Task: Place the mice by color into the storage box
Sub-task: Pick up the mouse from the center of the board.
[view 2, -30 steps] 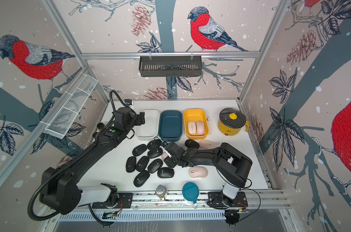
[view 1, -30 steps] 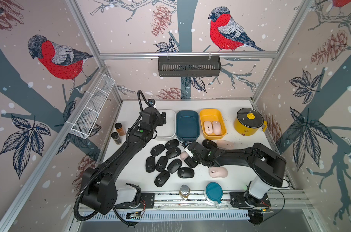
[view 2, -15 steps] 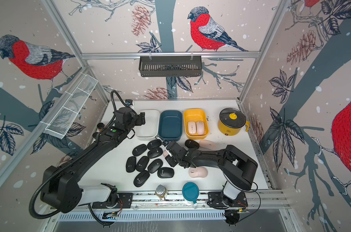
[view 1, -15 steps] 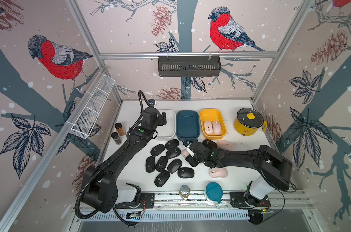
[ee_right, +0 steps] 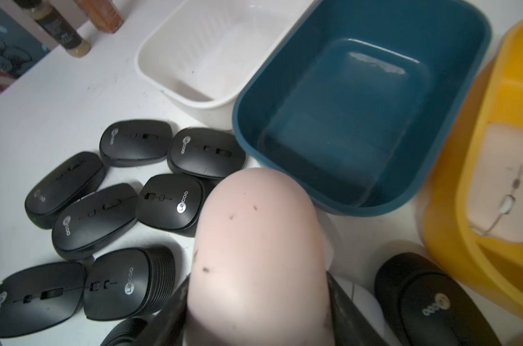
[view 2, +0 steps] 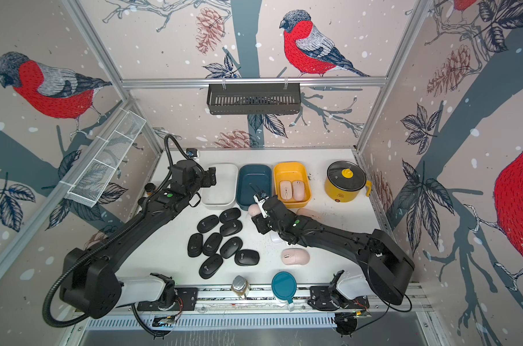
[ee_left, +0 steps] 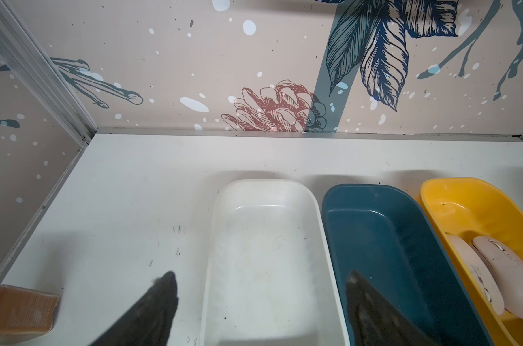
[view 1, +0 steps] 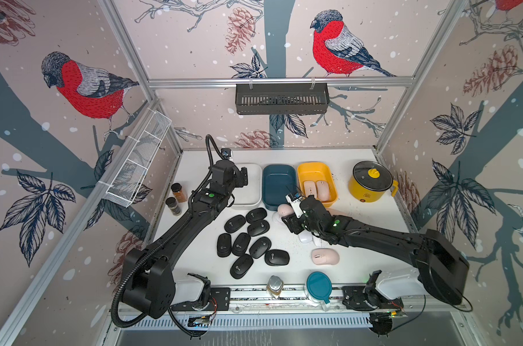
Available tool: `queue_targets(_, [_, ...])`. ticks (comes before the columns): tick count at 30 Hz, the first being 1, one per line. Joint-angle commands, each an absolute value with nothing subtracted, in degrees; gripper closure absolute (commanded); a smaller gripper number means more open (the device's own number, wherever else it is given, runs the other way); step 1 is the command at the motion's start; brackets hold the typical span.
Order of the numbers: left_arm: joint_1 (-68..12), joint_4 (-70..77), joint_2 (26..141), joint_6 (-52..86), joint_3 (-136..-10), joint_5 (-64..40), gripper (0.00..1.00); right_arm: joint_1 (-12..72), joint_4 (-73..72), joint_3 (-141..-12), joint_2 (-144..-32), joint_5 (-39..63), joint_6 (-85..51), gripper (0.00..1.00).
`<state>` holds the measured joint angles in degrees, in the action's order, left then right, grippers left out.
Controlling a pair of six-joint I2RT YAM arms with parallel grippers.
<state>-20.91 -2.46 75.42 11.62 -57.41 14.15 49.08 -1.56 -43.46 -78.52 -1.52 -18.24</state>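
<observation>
Currently the right fingers (ee_right: 167, 317) are clamped on a pink mouse (ee_right: 257, 245), one on each long flank. It hangs above the surface (view 1: 297, 271) just in front of the blue box (ee_right: 359, 113), beside the black mice (ee_right: 170, 200). I judge it light and rigid, a hard smooth shell with a rounded back, so slippery rather than fragile. The flanks at its waist are where I'd want to pinch, low enough that the dome cannot squirt out. The yellow box (view 1: 314, 170) already holds two pink mice (view 1: 315, 190), so I take that as its home. My left fingers (ee_left: 155, 308) stand wide apart, holding nothing, above the near end of the empty white box (ee_left: 263, 239).

What I can't read: the right wrist view cuts off where the pads meet the shell, and in both top views the wrist covers the grip, so how deep the hold sits is a guess. White mice (view 1: 305, 238) lie mostly under the right arm; I can't count them. A half-hidden pink mouse (view 1: 338, 213) shows only as a sliver behind that arm, while a loose pink mouse (view 1: 325, 256) lies in plain sight nearer the front.
</observation>
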Motion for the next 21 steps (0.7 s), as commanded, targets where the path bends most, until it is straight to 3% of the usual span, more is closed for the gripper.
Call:
queue_targets(1, [-21.1, -1.6, 75.1, 11.6, -57.5, 14.5, 0.14, 45.9, -2.0, -43.9, -76.0, 0.2, -21.8, 0.44])
queue_targets(21, [-21.1, -1.6, 74.9, 11.5, -57.5, 14.4, 0.14, 29.8, 3.5, -51.9, -75.6, -4.4, -22.0, 0.43])
